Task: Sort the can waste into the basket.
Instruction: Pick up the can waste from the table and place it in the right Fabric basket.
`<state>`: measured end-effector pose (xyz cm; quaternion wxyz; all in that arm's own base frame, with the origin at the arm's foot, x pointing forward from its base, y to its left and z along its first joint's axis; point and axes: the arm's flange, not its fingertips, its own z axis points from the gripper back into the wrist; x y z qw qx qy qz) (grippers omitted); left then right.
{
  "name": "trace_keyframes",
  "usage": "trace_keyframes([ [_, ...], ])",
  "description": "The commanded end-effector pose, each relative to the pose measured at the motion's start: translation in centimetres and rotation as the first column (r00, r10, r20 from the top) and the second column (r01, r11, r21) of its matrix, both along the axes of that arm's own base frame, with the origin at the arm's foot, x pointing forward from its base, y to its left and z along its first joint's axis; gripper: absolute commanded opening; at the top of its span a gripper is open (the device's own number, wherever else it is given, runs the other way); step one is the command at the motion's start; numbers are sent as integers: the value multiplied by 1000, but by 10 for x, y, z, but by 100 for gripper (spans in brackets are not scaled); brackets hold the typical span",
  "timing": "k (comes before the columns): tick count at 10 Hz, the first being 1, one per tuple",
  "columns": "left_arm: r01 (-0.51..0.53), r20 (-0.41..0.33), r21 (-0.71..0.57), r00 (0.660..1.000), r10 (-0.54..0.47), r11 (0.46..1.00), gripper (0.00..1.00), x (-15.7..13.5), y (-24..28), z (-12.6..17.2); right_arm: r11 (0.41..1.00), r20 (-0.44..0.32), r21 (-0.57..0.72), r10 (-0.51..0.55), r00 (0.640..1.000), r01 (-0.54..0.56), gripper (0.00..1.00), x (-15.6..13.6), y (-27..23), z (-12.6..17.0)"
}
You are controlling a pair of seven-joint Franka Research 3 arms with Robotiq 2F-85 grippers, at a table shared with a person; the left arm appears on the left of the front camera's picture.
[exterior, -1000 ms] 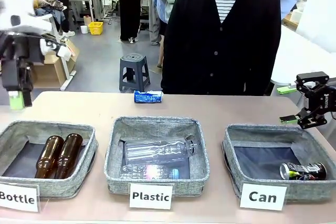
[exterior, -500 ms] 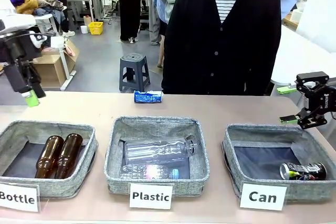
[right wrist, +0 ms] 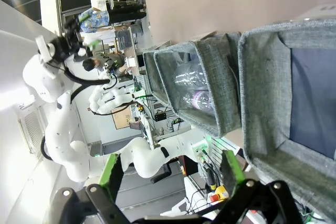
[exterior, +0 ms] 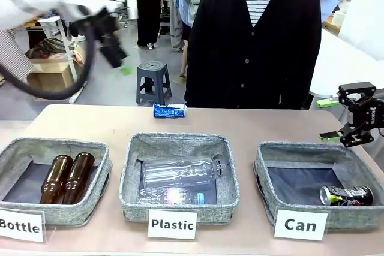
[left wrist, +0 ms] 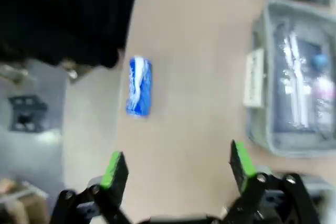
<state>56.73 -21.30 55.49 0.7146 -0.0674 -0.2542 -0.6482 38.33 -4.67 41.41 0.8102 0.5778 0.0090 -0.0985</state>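
One can in the Can basket (exterior: 267,163), one loose on the table (exterior: 90,127); both grippers empty.
Dark can (exterior: 346,195) lies on its side in the basket's near right corner. Blue can (exterior: 169,110) lies on its side at the table's far edge, well left of the basket, just in front of the person (exterior: 252,40), with the Plastic basket (exterior: 135,172) between it and the camera. That one holds clear bottles (exterior: 180,173); the Bottle basket (exterior: 15,148), farthest from the Can basket, holds two brown bottles (exterior: 66,177). Left gripper (left wrist: 174,169), blurred, is high above the table's left, fingers spread wide with nothing between, the blue can beyond them in its wrist view. Right gripper (exterior: 329,120) hangs just off the Can basket's far right corner, fingers wide apart, empty.
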Motion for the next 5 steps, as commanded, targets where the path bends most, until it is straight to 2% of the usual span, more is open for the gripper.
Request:
trace_keyframes([
  [1, 63, 43, 117, 997, -68, 991, 100, 51, -40, -22, 1000, 8, -2, 1, 1000, -1, 100, 0, 1, 1],
  [2, 36, 78, 161, 996, -49, 986, 100, 76, -63, -36, 1000, 8, -2, 1, 1000, -1, 100, 0, 1, 1],
  [3, 35, 60, 201, 997, -48, 979, 100, 102, -81, -55, 1000, 8, -2, 1, 1000, -1, 100, 0, 1, 1],
  [5, 30, 27, 258, 999, -38, 966, 100, 129, -99, -90, 1000, 8, -2, 1, 1000, -1, 100, 0, 1, 1],
])
